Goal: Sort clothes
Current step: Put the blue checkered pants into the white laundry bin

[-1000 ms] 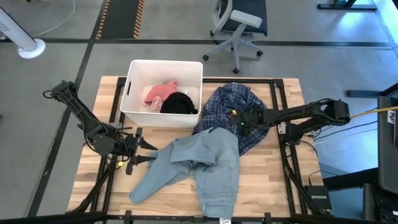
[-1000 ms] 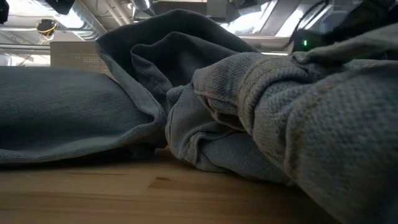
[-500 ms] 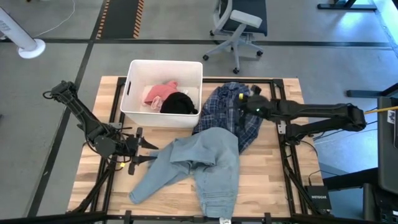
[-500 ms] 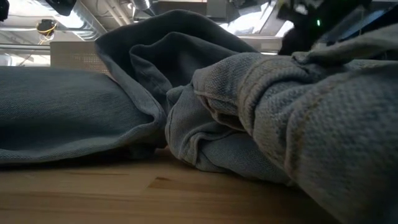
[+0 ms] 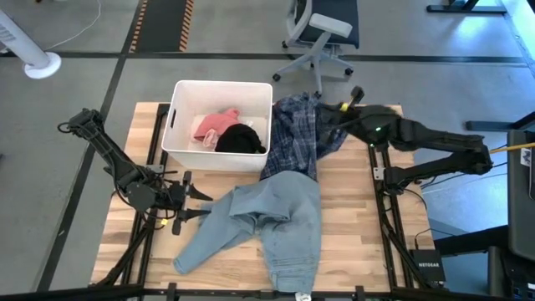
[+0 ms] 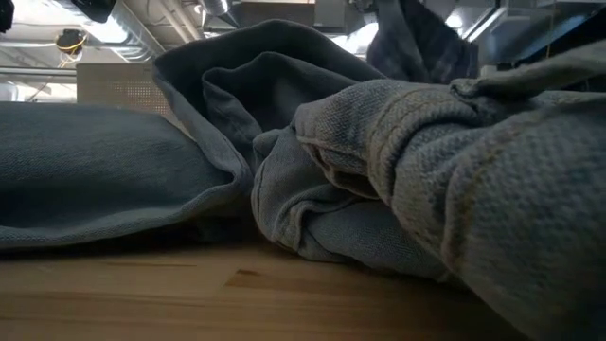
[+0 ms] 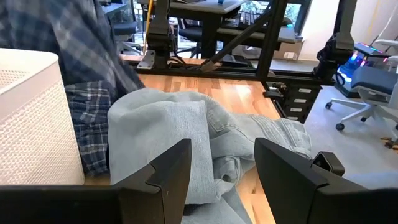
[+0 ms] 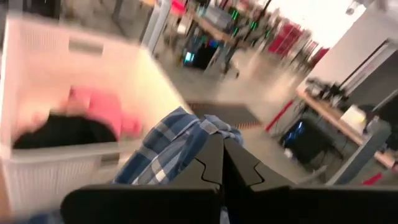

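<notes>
My right gripper (image 5: 324,110) is shut on the dark blue plaid shirt (image 5: 294,138) and holds it up just right of the white bin (image 5: 180,109). The shirt also shows in the left wrist view (image 7: 93,43) and the right wrist view (image 8: 168,149). The light blue denim (image 5: 267,221) lies spread on the table's middle and fills the low view (image 6: 379,170). The pink piece (image 5: 213,124) and the small black piece (image 5: 240,139) lie in the bin. My left gripper (image 5: 192,205) is open at the table's left, next to the denim's sleeve. My right gripper pinches a bunched part of the plaid shirt's upper edge (image 8: 208,127) between its two shut fingers, coming level from the table's right side. The shirt hangs below the fingers, and its lower end (image 5: 280,167) rests on the table beside the denim.
The bin stands at the table's far left. A black metal frame (image 5: 380,192) runs along the table's edges. An office chair (image 5: 322,33) stands on the floor beyond the far edge. Bare wood (image 5: 359,242) lies at the near right.
My right gripper has gone up and toward the table's far edge with the plaid shirt. The shirt has been drawn up from a spread heap into a narrow hanging shape; its lower end stays by the denim. The denim and my left gripper have kept still.
</notes>
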Robot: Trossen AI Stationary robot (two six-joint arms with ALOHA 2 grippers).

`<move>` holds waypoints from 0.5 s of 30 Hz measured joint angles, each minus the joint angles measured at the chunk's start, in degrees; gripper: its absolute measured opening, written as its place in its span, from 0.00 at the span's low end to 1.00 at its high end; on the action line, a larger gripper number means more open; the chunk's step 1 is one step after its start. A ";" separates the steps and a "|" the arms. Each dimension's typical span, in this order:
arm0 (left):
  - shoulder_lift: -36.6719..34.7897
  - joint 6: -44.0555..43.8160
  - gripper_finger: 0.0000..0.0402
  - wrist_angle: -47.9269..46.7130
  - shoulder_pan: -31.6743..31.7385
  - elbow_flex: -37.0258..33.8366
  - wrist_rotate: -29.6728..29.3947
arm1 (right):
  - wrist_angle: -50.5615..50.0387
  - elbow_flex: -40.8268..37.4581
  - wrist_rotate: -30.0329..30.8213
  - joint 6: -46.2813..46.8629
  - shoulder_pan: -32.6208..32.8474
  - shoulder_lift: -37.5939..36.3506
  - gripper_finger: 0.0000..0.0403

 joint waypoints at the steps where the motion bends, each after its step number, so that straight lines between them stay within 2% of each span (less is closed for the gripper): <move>1: 0.01 -0.01 0.43 0.04 0.02 0.00 0.00 | 0.15 1.89 0.27 -0.45 0.36 0.28 0.01; 9: 0.00 0.22 0.43 0.17 0.39 0.00 -0.83 | 0.83 17.18 0.39 -6.38 3.19 8.43 0.01; 15: 0.00 0.49 0.43 0.13 1.34 0.00 -0.85 | 0.81 34.23 -1.31 -12.44 3.12 19.58 0.01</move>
